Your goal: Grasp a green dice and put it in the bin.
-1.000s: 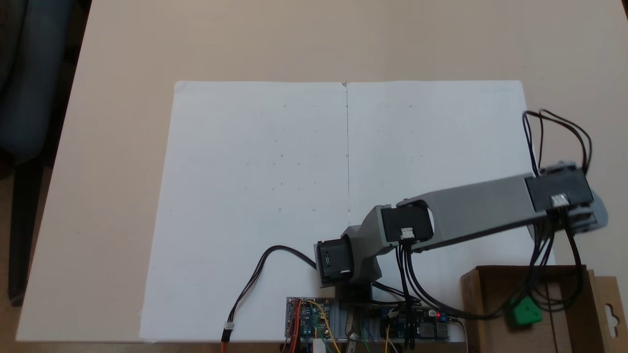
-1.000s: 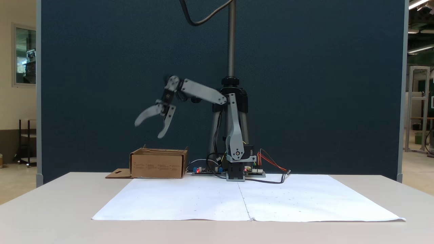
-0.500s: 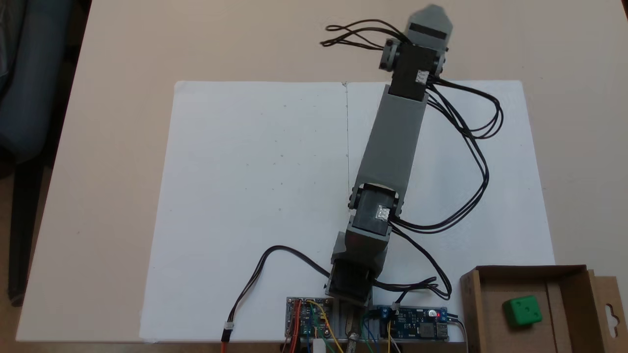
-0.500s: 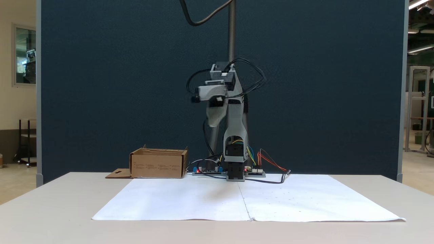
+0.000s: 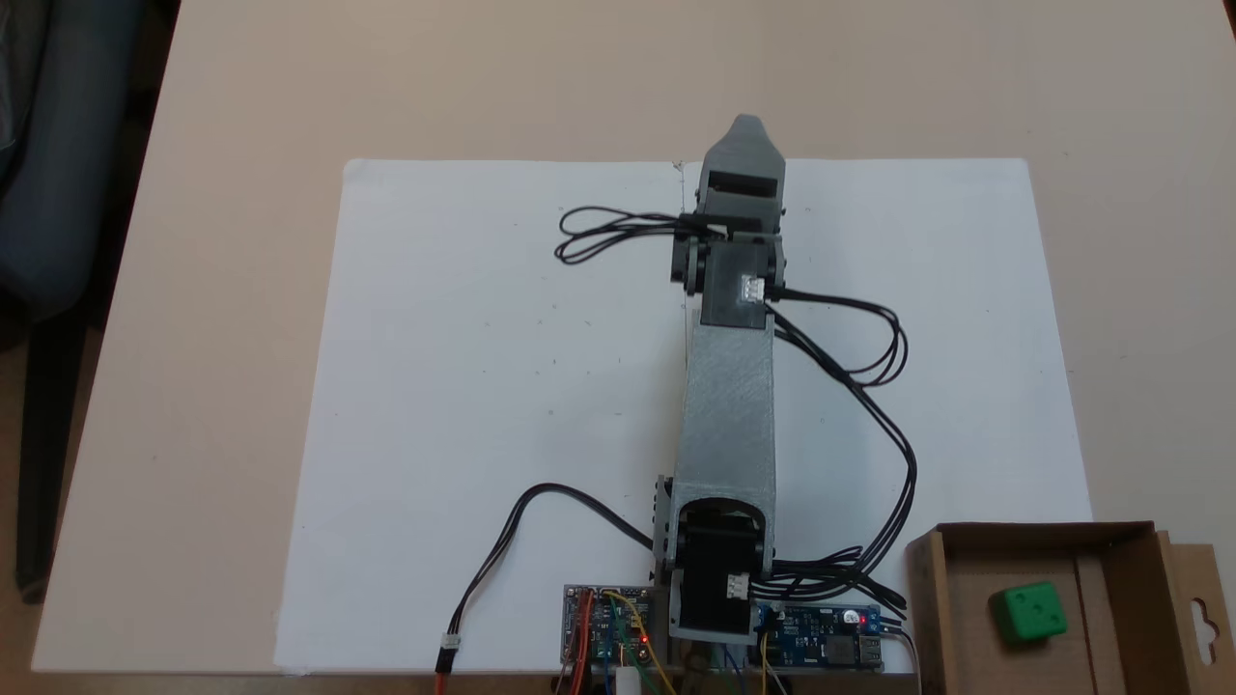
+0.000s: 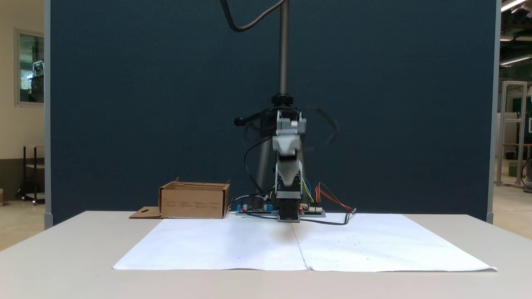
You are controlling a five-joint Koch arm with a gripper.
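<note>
The green dice (image 5: 1031, 611) lies inside the bin (image 5: 929, 579), a shallow brown cardboard box at the lower right of the top-down fixed view. From the front, the bin (image 6: 194, 202) stands left of the arm's base and its walls hide the dice. My gripper (image 5: 744, 127) points along the paper's centre line, far from the bin and holding nothing. Facing the front camera, the gripper (image 6: 286, 150) is blurred, its jaws lie one behind the other, and their gap cannot be seen.
A large white paper sheet (image 5: 502, 367) covers the middle of the beige table (image 5: 241, 116). Black cables (image 5: 869, 386) loop to the right of the arm. Circuit boards (image 5: 608, 627) sit beside the arm's base at the table's near edge.
The arm has swung away from above the bin to the paper's centre line and drawn back towards its base. The gripper stood open a second ago. The dice has stayed in the bin.
</note>
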